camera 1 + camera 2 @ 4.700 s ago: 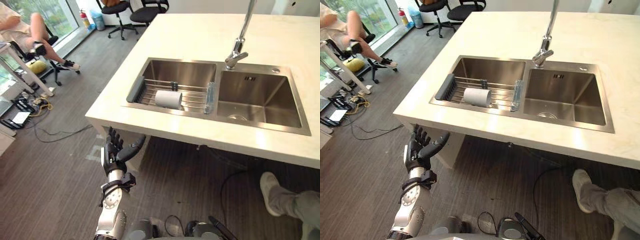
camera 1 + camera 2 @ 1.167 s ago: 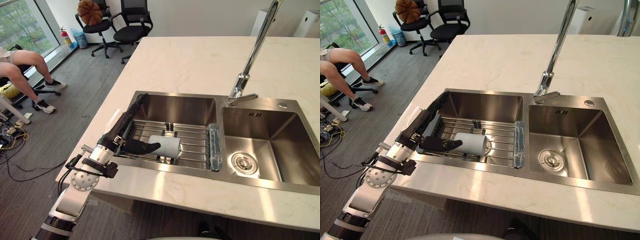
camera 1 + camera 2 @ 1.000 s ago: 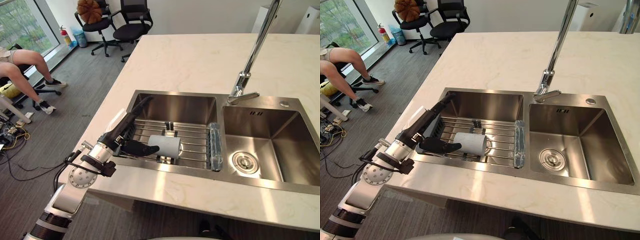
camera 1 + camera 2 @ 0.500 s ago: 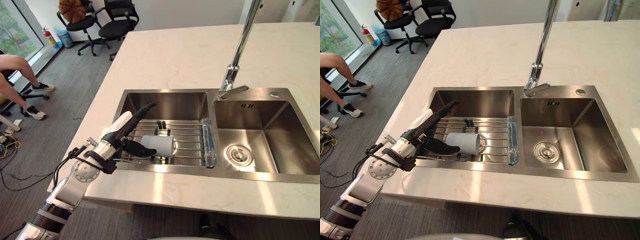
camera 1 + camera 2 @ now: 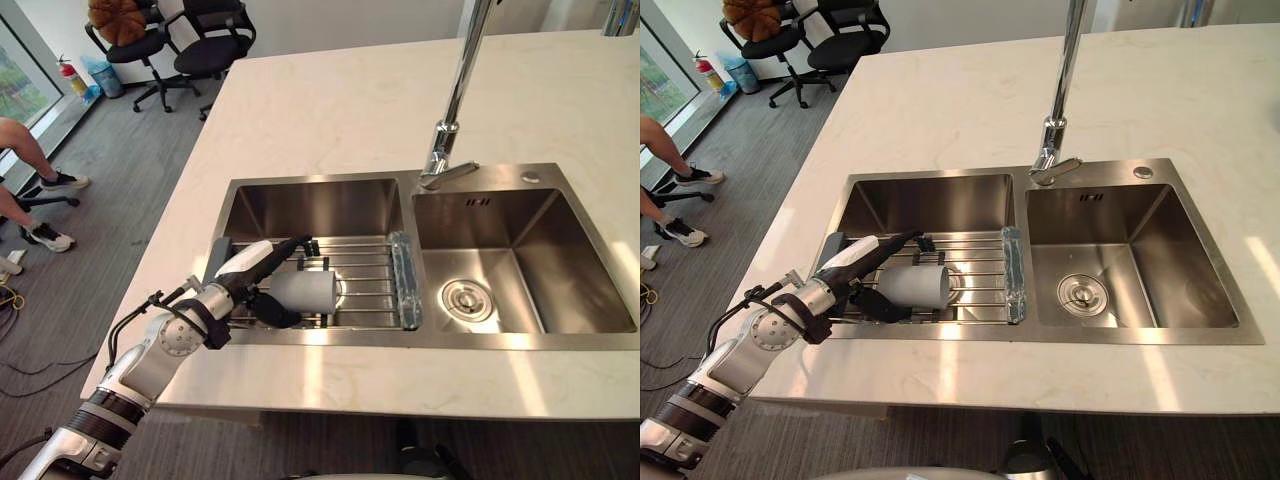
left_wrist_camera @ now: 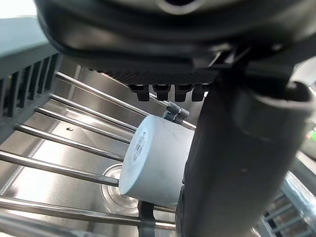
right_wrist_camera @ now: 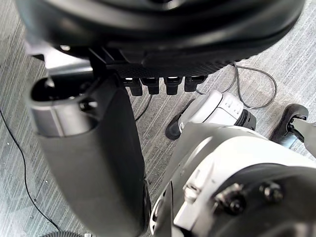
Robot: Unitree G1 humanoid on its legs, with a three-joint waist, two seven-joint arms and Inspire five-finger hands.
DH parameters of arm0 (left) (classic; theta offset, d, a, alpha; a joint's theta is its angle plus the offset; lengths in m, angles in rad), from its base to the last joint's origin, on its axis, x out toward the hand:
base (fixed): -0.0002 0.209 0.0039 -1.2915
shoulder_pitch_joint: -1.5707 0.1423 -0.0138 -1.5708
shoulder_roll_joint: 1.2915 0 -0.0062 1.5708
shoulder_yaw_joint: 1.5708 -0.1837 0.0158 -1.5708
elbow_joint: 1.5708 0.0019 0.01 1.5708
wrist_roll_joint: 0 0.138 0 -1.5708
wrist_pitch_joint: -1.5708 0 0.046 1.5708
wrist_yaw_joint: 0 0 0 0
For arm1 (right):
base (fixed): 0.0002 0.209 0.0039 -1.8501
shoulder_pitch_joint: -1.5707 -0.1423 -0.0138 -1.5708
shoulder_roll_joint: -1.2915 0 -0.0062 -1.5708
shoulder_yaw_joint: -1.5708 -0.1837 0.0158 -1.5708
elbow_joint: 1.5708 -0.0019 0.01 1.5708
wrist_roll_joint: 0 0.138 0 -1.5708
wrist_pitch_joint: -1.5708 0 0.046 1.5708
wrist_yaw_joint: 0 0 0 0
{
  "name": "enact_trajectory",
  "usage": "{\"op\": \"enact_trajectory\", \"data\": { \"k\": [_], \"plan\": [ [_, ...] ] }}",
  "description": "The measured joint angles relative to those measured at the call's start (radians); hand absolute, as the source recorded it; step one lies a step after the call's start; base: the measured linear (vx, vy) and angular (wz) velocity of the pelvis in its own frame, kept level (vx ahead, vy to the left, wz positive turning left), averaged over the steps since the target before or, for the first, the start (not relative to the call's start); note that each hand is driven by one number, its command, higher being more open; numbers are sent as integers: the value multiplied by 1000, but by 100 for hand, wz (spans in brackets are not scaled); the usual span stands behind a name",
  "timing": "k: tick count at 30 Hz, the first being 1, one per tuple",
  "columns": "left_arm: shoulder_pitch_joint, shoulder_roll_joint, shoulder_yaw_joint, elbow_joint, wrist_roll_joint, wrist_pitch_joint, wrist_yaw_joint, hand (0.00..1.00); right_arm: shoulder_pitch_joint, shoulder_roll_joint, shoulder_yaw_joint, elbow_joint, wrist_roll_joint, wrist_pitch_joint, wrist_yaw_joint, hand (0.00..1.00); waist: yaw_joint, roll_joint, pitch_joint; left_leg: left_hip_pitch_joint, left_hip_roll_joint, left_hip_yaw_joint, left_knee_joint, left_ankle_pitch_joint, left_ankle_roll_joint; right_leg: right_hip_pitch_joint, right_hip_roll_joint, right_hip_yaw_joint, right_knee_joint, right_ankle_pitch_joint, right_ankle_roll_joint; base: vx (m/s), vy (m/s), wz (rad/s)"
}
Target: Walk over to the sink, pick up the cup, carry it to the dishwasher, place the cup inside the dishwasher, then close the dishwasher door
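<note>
The left robot hand (image 5: 243, 278) reaches into the left basin of the steel sink (image 5: 520, 240), open: its fingers (image 5: 290, 247) lie straight out above the cup (image 5: 305, 291), and its dark thumb (image 6: 232, 163) sits against the cup's near side, not curled round it. The white cup lies on its side on the wire rack (image 5: 365, 290) that spans the left basin, with its flat base turned towards the hand and its mouth towards the rack's clear end bar (image 5: 403, 280). A tall faucet (image 5: 450, 120) rises behind the divide between the two basins. The sink is set in a pale counter (image 5: 330, 110). The right robot hand (image 7: 94, 148) hangs above the floor, fingers relaxed and holding nothing. Black office chairs (image 5: 210, 40) stand beyond the counter's far left corner.
</note>
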Motion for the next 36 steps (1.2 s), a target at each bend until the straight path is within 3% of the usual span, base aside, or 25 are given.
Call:
{"op": "enact_trajectory", "data": {
  "k": [7, 14, 19, 25, 29, 36],
  "plan": [
    [-38, 66, -62, 2, 0, -32, 22, 100, 2, -4, 5, -1, 28, 11, 5, 100, -1, 3, 2, 6, -1, 6, 1, -3, -1, 2, 0, 5, 0, 0, 0, -10, -3, -2],
    [-36, 71, -99, 7, 95, -162, 121, 100, -2, -30, 42, -2, 51, 33, 4, 100, 0, 3, 2, 3, -3, -2, 1, -3, 1, 3, -3, 0, 0, 0, 0, -9, -5, 1],
    [-26, 71, -98, 18, 103, -195, 127, 100, -16, -45, 56, -2, 66, 67, 4, 100, 4, 2, 2, -1, -2, -10, 1, -3, 1, 3, -3, -7, 0, 0, 1, -18, -13, 4],
    [-25, 71, -94, 17, 83, -193, 78, 100, -41, -51, 66, -2, 67, 89, 4, 100, 4, 2, 2, -2, -2, -12, 1, -5, 4, 4, -3, -8, 0, -2, 2, 0, 0, 0],
    [-36, 72, -91, 14, 13, -130, -33, 100, -48, -57, 81, -2, 67, 99, 3, 100, 4, 2, 2, -3, -2, -12, 1, -6, 6, 4, -3, -9, 0, -3, 3, 0, 0, 0],
    [-73, 87, -129, 1, -3, -92, -72, 100, -63, -58, 81, -2, 67, 109, -4, 100, 3, 1, 1, -2, -3, -12, 2, -7, 7, 5, -4, -9, 0, -3, 3, 0, 0, 0]
  ]
}}
